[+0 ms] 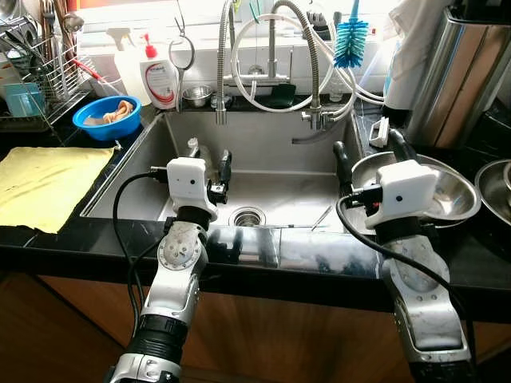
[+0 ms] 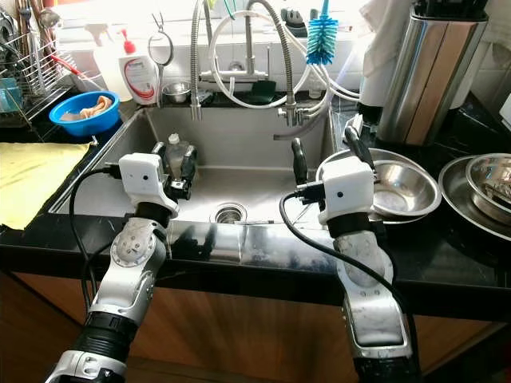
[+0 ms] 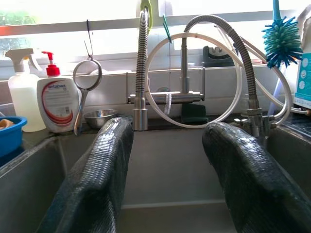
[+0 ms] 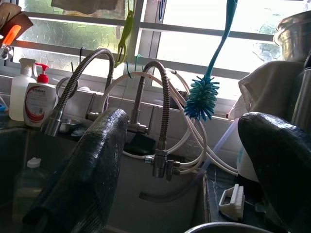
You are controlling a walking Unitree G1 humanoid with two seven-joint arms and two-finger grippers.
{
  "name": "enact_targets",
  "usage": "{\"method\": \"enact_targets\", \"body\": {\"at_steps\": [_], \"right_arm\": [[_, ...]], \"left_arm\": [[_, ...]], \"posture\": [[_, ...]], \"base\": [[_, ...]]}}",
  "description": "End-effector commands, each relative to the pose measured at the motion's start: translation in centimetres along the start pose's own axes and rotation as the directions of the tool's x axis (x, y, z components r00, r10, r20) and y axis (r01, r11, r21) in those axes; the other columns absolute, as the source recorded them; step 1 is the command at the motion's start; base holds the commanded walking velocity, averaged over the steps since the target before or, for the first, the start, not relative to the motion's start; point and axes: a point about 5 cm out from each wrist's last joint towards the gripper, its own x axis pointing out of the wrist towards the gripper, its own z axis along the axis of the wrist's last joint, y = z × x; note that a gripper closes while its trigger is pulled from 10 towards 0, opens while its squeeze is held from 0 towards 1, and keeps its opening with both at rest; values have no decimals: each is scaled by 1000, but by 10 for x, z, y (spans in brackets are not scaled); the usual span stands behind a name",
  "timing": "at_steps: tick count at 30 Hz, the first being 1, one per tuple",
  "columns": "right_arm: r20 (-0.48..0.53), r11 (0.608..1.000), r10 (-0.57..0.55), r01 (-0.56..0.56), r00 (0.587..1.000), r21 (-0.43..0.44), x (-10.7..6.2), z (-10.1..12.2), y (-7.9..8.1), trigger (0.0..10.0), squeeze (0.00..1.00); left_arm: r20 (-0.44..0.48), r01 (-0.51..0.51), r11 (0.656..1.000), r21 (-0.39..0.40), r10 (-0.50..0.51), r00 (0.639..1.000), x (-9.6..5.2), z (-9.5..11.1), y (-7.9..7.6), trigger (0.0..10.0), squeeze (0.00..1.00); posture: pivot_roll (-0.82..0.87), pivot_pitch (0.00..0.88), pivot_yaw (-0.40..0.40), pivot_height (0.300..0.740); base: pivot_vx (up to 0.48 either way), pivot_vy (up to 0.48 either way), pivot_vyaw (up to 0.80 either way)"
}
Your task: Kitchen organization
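My left gripper point(image 1: 210, 162) hangs open over the left part of the steel sink point(image 1: 279, 144). A small clear bottle with a white cap point(image 2: 176, 152) stands in the sink right by its fingers; I cannot tell whether they touch it. The left wrist view has only the sink's back wall between the fingers. My right gripper point(image 1: 370, 155) is open at the sink's right edge, one finger over the basin and the other above a steel bowl point(image 1: 455, 191) on the counter. The bottle point(image 4: 28, 182) appears dimly in the right wrist view.
Faucets and hoses point(image 1: 271, 72) arch over the sink, with a blue bottle brush point(image 1: 350, 40) hanging. On the left are a yellow cloth point(image 1: 48, 183), blue bowl point(image 1: 106, 118), soap bottle point(image 1: 160, 78) and dish rack point(image 1: 36, 72). On the right are a steel canister point(image 1: 463, 72) and more steel bowls point(image 1: 499, 187).
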Motion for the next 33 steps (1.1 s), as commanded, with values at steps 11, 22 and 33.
{"method": "enact_targets", "body": {"at_steps": [11, 22, 33], "right_arm": [[-7, 999, 31, -31, 999, -16, 8, 1, 7, 10000, 0], [-1, 999, 35, -35, 999, -13, 12, 2, 7, 10000, 0], [2, 999, 49, -49, 999, -6, 14, 3, 11, 10000, 0]], "left_arm": [[16, -4, 1000, 13, 3, 1000, 5, 6, 3, 10000, 0], [14, -12, 1000, -11, 12, 1000, 8, 6, 2, 10000, 0], [16, -13, 1000, -12, 13, 1000, 8, 7, 2, 10000, 0]], "posture": [[-214, 0, 82, 740], [-214, 0, 81, 740], [-213, 0, 80, 740]], "base": [[0, 0, 0], [0, 207, 0], [0, 480, 0]]}}
